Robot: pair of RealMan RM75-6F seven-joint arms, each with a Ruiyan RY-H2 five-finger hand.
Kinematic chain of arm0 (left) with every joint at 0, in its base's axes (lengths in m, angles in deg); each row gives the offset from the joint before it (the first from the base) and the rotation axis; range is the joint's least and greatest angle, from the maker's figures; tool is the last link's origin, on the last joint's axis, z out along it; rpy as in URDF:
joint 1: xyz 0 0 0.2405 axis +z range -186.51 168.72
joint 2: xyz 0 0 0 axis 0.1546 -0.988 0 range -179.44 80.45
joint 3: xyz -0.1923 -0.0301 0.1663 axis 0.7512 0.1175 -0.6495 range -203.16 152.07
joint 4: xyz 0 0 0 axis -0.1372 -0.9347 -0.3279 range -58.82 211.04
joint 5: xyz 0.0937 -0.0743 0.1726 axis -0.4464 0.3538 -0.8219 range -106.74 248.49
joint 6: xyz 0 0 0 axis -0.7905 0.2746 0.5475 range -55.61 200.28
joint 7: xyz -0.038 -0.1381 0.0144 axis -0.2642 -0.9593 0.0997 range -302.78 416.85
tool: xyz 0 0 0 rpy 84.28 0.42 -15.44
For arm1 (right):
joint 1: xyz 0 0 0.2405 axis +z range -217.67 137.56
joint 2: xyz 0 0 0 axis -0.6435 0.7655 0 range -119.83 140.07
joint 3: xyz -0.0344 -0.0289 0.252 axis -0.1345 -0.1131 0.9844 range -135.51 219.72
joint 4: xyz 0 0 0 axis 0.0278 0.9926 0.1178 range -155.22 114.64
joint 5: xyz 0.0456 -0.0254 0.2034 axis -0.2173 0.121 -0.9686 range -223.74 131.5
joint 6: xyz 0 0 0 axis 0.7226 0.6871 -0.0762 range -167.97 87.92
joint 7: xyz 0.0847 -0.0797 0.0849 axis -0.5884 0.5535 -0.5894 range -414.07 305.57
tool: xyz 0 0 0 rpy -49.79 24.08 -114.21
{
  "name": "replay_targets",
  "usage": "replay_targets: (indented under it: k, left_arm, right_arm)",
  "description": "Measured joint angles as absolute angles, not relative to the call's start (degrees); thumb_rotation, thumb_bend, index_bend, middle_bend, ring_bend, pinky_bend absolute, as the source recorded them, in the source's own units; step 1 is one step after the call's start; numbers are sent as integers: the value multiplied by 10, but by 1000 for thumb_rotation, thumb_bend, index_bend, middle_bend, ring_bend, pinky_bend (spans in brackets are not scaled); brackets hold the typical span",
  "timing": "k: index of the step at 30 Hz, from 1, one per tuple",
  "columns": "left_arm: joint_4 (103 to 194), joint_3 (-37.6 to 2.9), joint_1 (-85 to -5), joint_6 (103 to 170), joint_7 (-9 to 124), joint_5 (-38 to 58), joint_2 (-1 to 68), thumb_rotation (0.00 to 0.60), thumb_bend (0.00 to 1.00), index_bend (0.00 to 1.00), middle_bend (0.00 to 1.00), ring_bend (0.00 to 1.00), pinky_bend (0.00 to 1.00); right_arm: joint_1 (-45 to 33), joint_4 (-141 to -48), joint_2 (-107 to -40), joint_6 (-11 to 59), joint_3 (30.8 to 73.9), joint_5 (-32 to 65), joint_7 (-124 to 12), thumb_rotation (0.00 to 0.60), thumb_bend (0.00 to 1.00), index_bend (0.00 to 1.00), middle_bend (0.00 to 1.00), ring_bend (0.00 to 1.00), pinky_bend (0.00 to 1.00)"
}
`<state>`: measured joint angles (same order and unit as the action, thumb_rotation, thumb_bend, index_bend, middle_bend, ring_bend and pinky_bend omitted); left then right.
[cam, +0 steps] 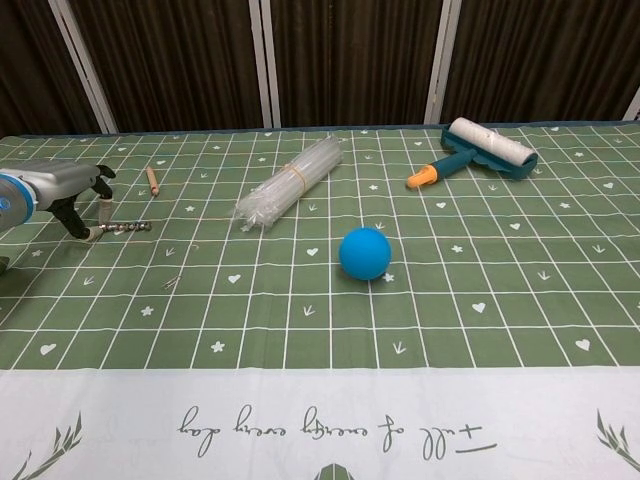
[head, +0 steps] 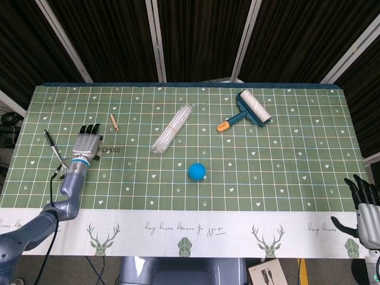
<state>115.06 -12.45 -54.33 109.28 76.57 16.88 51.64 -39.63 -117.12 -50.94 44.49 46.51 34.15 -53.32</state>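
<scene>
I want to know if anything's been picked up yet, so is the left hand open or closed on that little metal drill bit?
Open. The left hand hangs over the drill bit's end, fingers apart; the bit lies flat on the table.
</scene>
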Motion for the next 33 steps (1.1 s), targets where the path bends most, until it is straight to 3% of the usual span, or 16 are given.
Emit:
replay_targets:
  k: [9,18,33]
  left_arm:
    - [1146,-125,-544,1095,772,168,525,600,344,522,0,0,0]
    - [1155,-124,-544,1117,773,156,521,600,411,572,0,0,0]
    - [1289,-139,-549,1195,845,93,420,600,441,603,0,0,0]
  right_arm:
    - [-396,-1171,-510,446,466,341,-534,600,99,73,0,0,41]
    - [-397,-1170,-511,447,467,341,-534,600,99,74,0,0,41]
    - [-398,-1170,-511,451,467,345,-539,600,98,73,0,0,41]
